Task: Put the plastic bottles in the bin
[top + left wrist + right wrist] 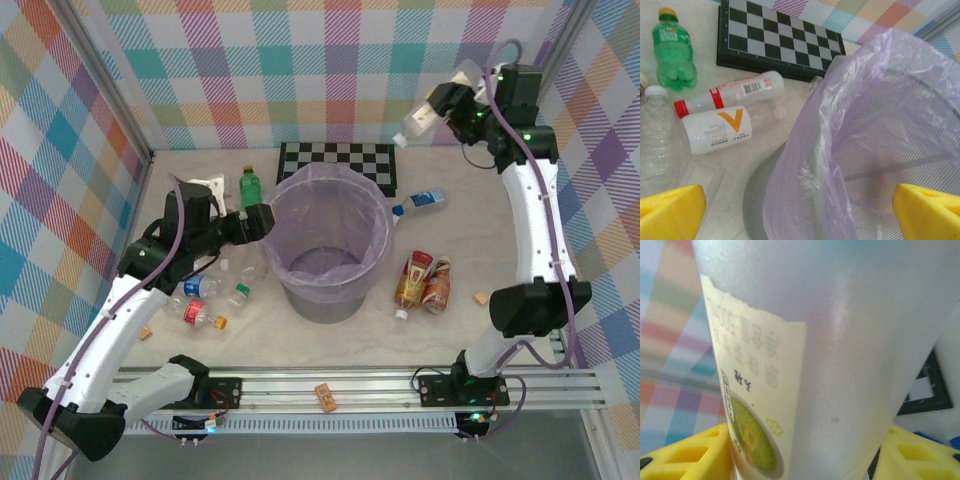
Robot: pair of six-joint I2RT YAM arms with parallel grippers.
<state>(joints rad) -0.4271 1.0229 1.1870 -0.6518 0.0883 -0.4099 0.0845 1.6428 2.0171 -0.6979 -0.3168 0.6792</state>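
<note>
Right jaws clamped on a pale labelled bottle (425, 117), held high behind and right of the bin (325, 300), cap tilting down toward it. Left jaws apart, empty, beside the bin's left rim.

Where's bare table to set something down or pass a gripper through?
Free: near strip between bin and rail; back right, beyond the blue-label bottle. Crowded: left of the bin, clear bottles packed together; two amber bottles close on its right.
</note>
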